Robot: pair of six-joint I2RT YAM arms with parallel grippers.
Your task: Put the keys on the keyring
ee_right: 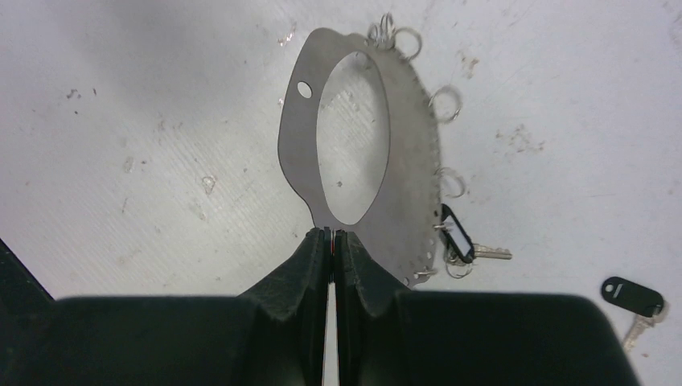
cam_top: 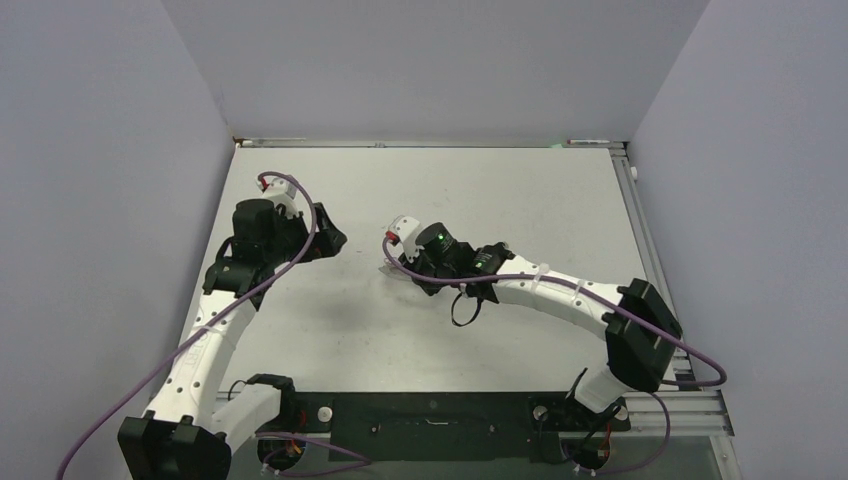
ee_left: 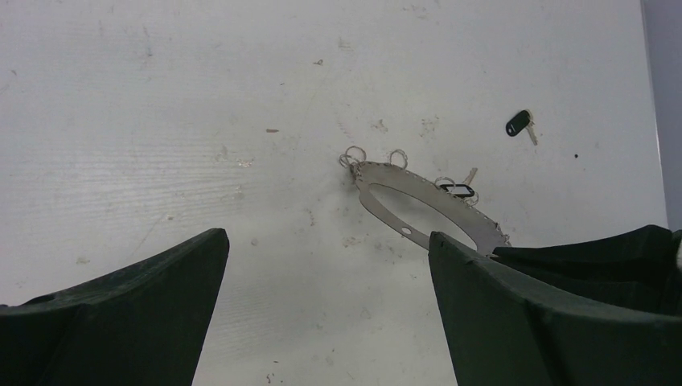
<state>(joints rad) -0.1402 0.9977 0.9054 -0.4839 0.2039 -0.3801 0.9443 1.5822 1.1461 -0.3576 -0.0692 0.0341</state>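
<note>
The keyring (ee_right: 410,161) is a flat grey metal hoop with several small wire loops along its right rim. My right gripper (ee_right: 330,233) is shut on its near edge. One key (ee_right: 457,237), black-headed with a short silver blade, hangs on a loop at the rim's lower right. The second key (ee_right: 631,291) lies loose on the table to the right of the ring. In the left wrist view the keyring (ee_left: 378,211), the hung key (ee_left: 458,190) and the loose key (ee_left: 519,123) all show. My left gripper (ee_left: 328,235) is open and empty, just short of the ring.
The grey table (cam_top: 520,200) is walled at the back and both sides. An aluminium rail (cam_top: 640,215) runs along its right edge. In the top view the left gripper (cam_top: 333,240) and the right gripper (cam_top: 393,264) face each other near the table's middle.
</note>
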